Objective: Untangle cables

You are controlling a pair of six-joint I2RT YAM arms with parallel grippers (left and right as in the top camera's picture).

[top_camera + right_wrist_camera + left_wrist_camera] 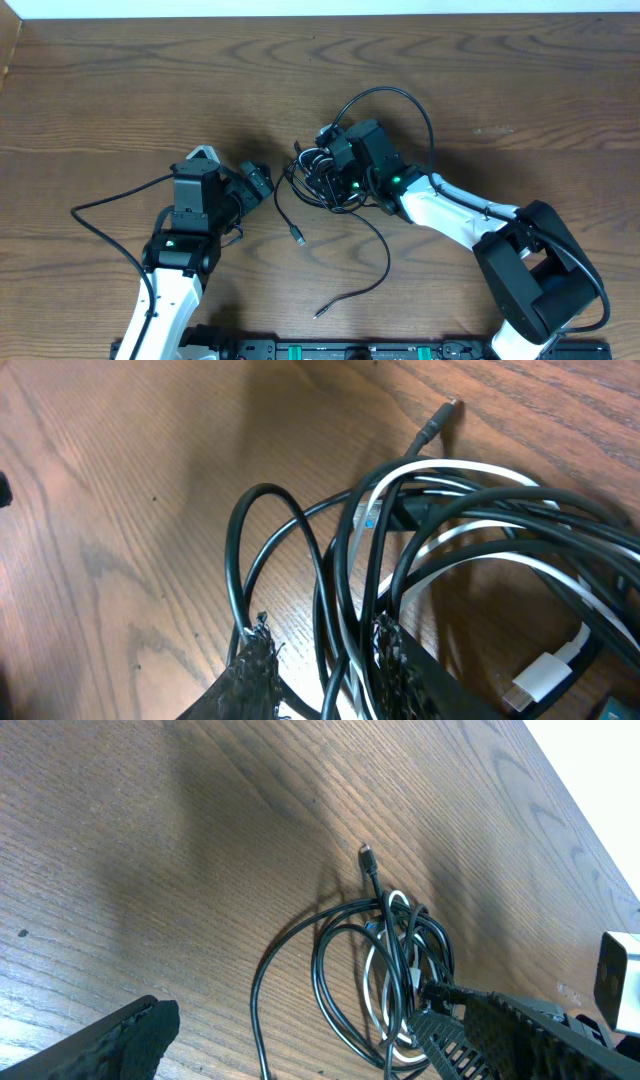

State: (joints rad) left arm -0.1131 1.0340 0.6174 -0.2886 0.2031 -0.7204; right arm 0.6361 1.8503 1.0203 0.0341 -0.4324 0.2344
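Cables are being half hidden under the right hand, grip not discernible; the left hand is being held apart, empty.

A dark brown wood-grain desk fills the overhead view, bordered along its far edge by a pale white strip.

Bright, even light, soft shadows under cables, sharp.
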